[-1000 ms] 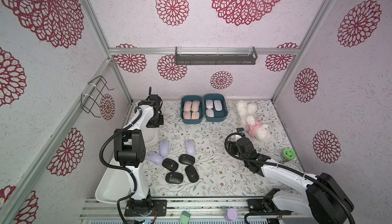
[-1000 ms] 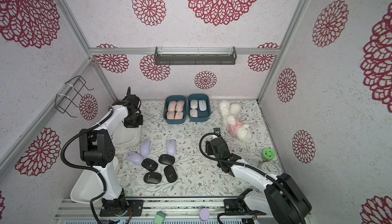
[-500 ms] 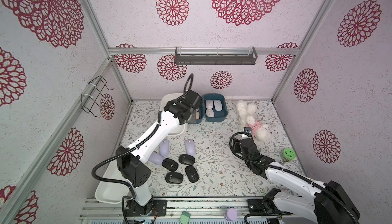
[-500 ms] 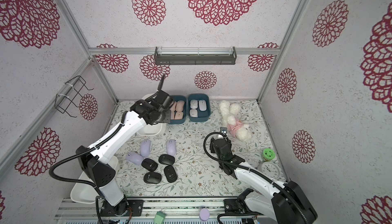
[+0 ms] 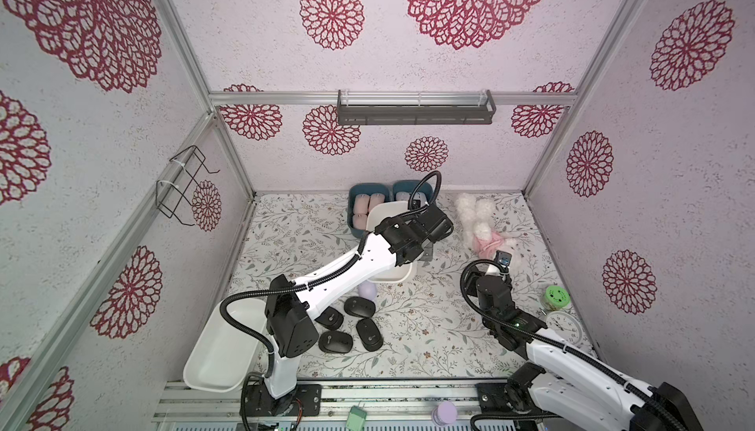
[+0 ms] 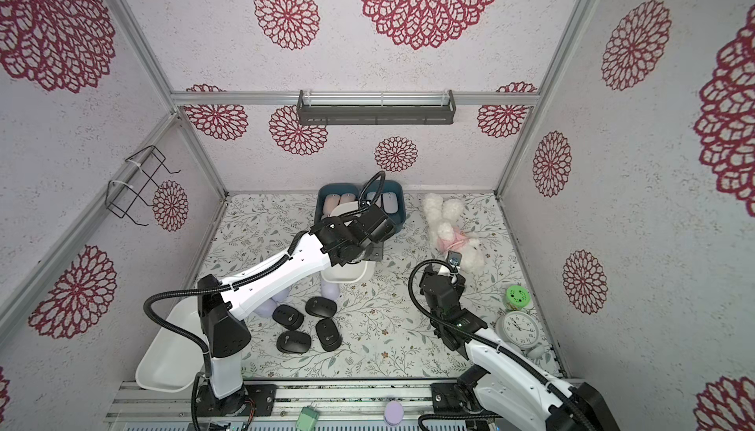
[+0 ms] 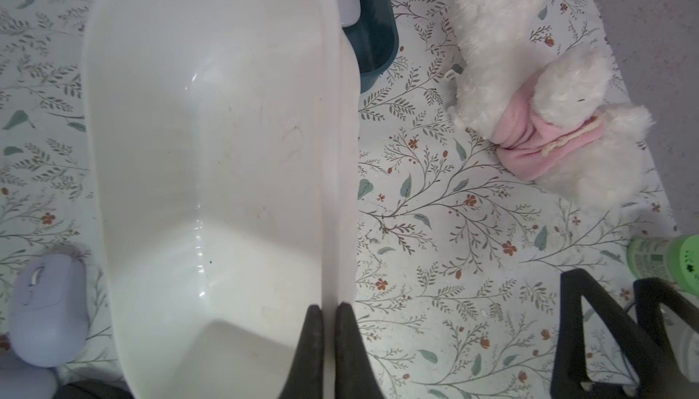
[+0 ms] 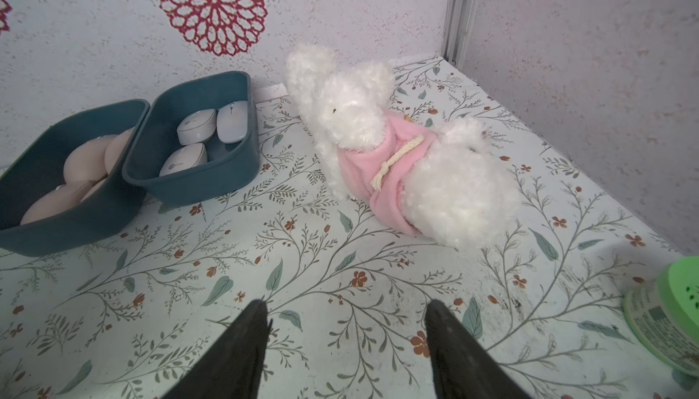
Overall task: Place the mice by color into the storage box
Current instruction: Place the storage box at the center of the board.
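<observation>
Left gripper (image 7: 328, 306) is closed narrow on the side wall of the white storage box (image 7: 208, 132), whose long axis runs straight ahead of the claw; the box seems lifted, I think. One lilac mouse (image 7: 47, 310) lies across the box from the claw, and the black mice (image 5: 359, 307) lie close behind it. Right gripper (image 8: 345, 304), wide and empty, is farther.

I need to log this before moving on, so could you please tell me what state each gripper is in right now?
Left gripper: closed on the rim of the white storage box.
Right gripper: open, holding nothing.
</observation>
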Available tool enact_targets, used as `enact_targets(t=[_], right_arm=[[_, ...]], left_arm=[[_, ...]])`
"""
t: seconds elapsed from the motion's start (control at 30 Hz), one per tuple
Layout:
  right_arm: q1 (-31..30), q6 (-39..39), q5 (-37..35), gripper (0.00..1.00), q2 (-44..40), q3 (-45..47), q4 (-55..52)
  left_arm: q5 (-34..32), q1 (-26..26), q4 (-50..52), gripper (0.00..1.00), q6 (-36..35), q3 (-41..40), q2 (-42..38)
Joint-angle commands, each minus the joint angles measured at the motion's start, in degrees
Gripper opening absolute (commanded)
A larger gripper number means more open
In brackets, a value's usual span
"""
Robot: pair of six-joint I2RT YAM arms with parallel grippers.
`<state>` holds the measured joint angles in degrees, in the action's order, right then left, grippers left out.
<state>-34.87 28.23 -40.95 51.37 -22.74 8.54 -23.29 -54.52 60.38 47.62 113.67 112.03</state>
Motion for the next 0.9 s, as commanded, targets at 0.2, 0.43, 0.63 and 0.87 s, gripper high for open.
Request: enact_targets(t=[0.2, 0.43, 0.63, 0.87], right_arm=[[0.8, 1.6, -2.8, 0.70, -3.6, 1.2, -0.2], [1.0, 1.7, -2.3, 0.70, -3.4, 1.3, 0.1], [1.0, 1.6, -1.9, 0.70, -3.2, 1.2, 0.1], [1.2, 1.6, -1.7, 0.70, -3.1, 1.4, 0.4]], left_arm=[[8.5, -0.5, -6.2, 0.00, 7.7, -0.7, 6.8], [13.3, -0.1, -8.0, 0.00, 9.4, -0.3, 10.6], [17.1, 0.7, -9.1, 0.03, 10.0, 0.9, 13.9], [20.7, 1.8, -9.9, 0.26, 10.2, 1.7, 15.1]])
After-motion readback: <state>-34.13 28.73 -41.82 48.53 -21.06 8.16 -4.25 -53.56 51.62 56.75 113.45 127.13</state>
